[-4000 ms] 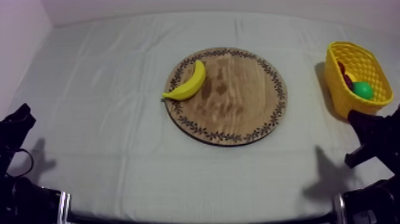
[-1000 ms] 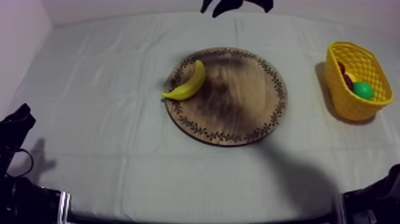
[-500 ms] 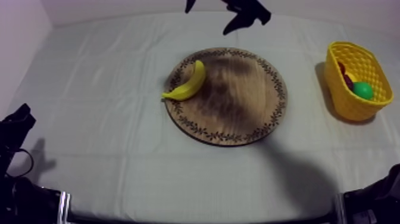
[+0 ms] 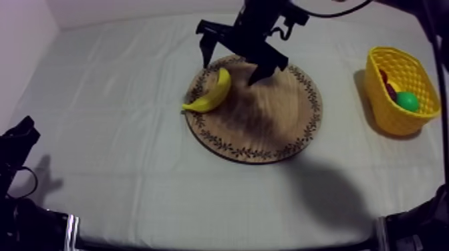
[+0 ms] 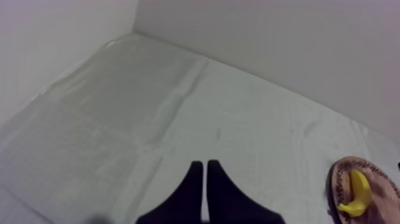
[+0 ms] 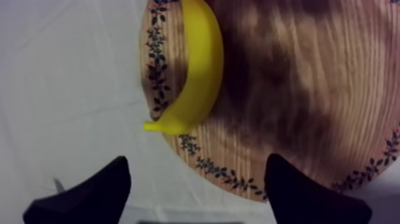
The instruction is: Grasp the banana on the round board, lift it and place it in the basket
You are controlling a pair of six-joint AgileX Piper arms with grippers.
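Observation:
The yellow banana [image 4: 210, 91] lies on the left part of the round wooden board [image 4: 267, 127], its stem end over the rim. My right gripper [image 4: 232, 65] hangs over the far left part of the board, just behind the banana, open with nothing between its fingers. In the right wrist view the banana [image 6: 193, 77] lies on the board [image 6: 286, 89] ahead of the open right gripper [image 6: 197, 162]. The yellow basket [image 4: 384, 107] stands at the table's right edge. My left gripper [image 5: 205, 179] is shut on nothing, low at the left [image 4: 17, 143]; far off it sees the banana [image 5: 356, 193] and the board [image 5: 334, 179].
Inside the basket lie a green fruit [image 4: 406, 100] and a dark red fruit [image 4: 389, 85]. The grey-white cloth [image 4: 120, 93] lies bare to the left and in front of the board. A wall runs along the table's far edge.
My right arm has left its rest at the lower right, come in over the far edge and dropped toward the banana. Its fingers have stayed open. The banana and my left arm have not moved.

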